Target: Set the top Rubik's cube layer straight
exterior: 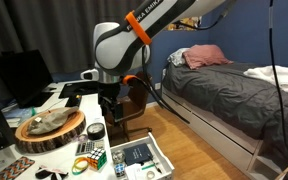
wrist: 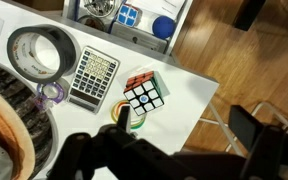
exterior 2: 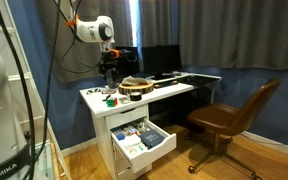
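The Rubik's cube (wrist: 144,95) lies on the white desk (wrist: 179,95) near its front edge, white-faced squares up, beside a calculator (wrist: 94,77). It also shows small in an exterior view (exterior: 98,157). My gripper (wrist: 184,122) hangs open and empty above the desk, well over the cube, with one finger over the coloured rubber bands and the other over the floor. The gripper shows in both exterior views (exterior: 109,110) (exterior 2: 109,72), high above the desk top.
A roll of tape (wrist: 36,55), a purple ring (wrist: 51,93), coloured rubber bands (wrist: 122,113) and a round wood slice (exterior: 50,130) share the desk. An open drawer (exterior: 141,158) with small items juts out below the desk edge. A chair (exterior 2: 229,120) stands nearby.
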Available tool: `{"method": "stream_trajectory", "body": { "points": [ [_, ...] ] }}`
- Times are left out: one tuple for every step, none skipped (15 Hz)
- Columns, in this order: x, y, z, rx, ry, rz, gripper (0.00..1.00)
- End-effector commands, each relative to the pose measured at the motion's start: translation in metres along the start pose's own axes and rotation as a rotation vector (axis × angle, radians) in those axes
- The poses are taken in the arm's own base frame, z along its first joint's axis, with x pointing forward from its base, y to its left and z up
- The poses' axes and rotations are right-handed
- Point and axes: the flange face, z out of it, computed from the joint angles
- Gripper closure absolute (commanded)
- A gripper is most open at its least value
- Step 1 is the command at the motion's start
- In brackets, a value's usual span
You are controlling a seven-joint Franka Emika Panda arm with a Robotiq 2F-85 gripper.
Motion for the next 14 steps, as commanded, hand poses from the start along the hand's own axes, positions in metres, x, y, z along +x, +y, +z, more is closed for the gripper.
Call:
{"method": "stream_trajectory", "body": {
  "points": [
    [0.015,0.008,0.009,0.005,0.011,-0.092,0.00],
    [0.022,0.011,0.016,0.008,0.000,-0.143,0.00],
    [0.030,0.012,0.021,0.004,0.002,-0.192,0.00],
    [0.038,0.015,0.028,0.000,-0.001,-0.237,0.00],
    [0.045,0.016,0.036,0.000,-0.001,-0.280,0.00],
    [0.050,0.019,0.044,0.001,-0.017,-0.322,0.00],
    [0.054,0.021,0.053,0.000,-0.030,-0.364,0.00],
    [0.058,0.022,0.062,0.008,-0.035,-0.397,0.00],
    [0.062,0.023,0.071,0.007,-0.033,-0.420,0.00],
    [0.065,0.025,0.079,0.008,-0.032,-0.442,0.00],
    [0.069,0.026,0.088,0.008,-0.025,-0.458,0.00],
    [0.071,0.027,0.096,0.007,-0.020,-0.467,0.00],
    [0.074,0.029,0.104,0.003,-0.014,-0.474,0.00],
    [0.078,0.029,0.110,-0.002,-0.007,-0.480,0.00]
  ]
}}
